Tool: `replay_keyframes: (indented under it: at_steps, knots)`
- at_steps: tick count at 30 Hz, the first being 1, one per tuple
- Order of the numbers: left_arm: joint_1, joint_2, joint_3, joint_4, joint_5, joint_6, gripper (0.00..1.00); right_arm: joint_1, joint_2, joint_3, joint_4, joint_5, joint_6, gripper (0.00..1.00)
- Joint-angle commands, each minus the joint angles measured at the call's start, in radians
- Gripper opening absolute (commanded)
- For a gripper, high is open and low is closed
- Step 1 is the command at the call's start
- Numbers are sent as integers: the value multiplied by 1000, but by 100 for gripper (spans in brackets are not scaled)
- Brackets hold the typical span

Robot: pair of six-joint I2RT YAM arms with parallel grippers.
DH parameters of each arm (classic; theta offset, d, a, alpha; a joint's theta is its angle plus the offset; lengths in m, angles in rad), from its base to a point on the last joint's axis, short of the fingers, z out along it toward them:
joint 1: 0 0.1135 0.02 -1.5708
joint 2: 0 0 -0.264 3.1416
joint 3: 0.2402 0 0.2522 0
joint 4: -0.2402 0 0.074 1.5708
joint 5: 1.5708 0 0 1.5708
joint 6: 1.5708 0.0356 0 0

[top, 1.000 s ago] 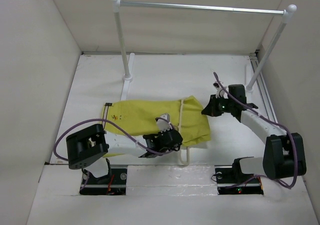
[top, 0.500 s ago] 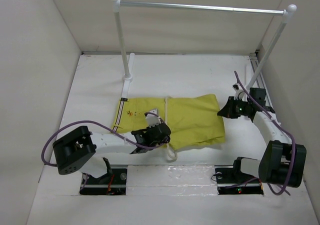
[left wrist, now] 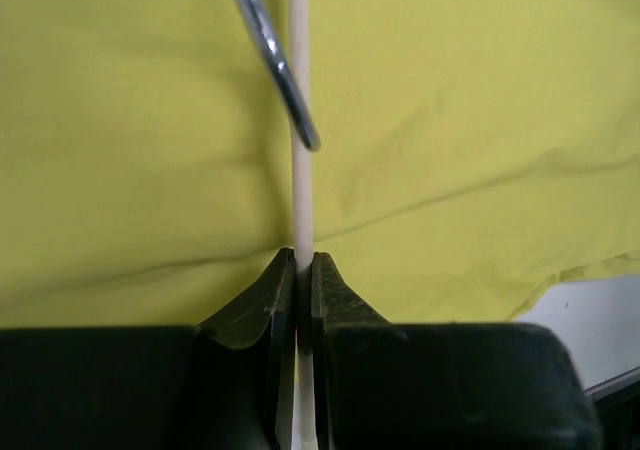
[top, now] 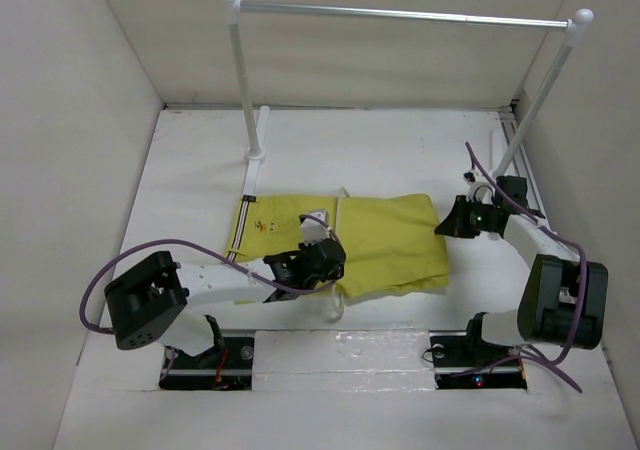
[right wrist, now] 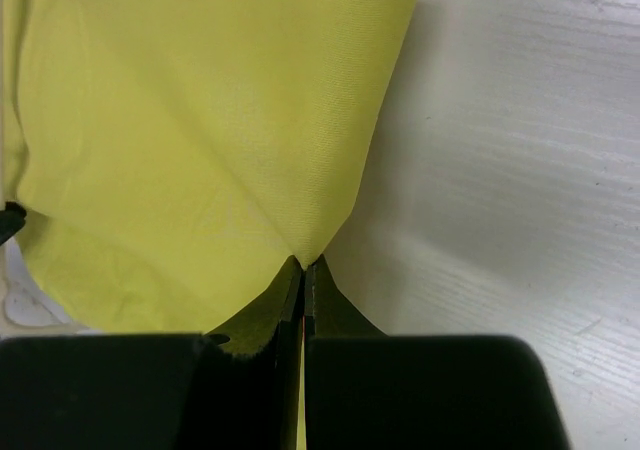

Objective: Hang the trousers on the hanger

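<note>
On the table (top: 330,150), left jaws stay clamped on the hanger (left wrist: 301,200), right jaws on the trousers (top: 390,240), dragged slightly rightward.

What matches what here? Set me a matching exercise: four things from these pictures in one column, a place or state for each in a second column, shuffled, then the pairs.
Column one:
1. left gripper
2. right gripper
3. trousers
4. metal rail

Column two:
A. spans two white posts at the far end of the table
B. fingers shut on a yellow cloth edge
C. lies spread on the table
D. fingers shut on the hanger's thin cream bar

Pairs: 1-D, 2-B, 3-C, 4-A.
</note>
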Motion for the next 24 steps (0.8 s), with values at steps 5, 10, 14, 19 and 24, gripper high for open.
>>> replay_keyframes:
  at_steps: [5, 10, 14, 19, 24]
  knots:
    - [3, -32, 126, -19, -69, 123, 0, 26, 84, 31, 150, 36, 35, 0]
    - [-33, -78, 241, -76, -128, 206, 0, 77, 59, 104, 109, 44, 55, 53]
    - [-33, -129, 281, -75, -135, 260, 0, 172, -104, 177, -32, 68, 51, 64]
    - [-33, -175, 348, -67, -168, 321, 0, 365, -378, 177, -95, 118, 239, 56]
    - [-33, -207, 370, -25, -150, 349, 0, 566, -580, -33, 363, 142, 677, 20]
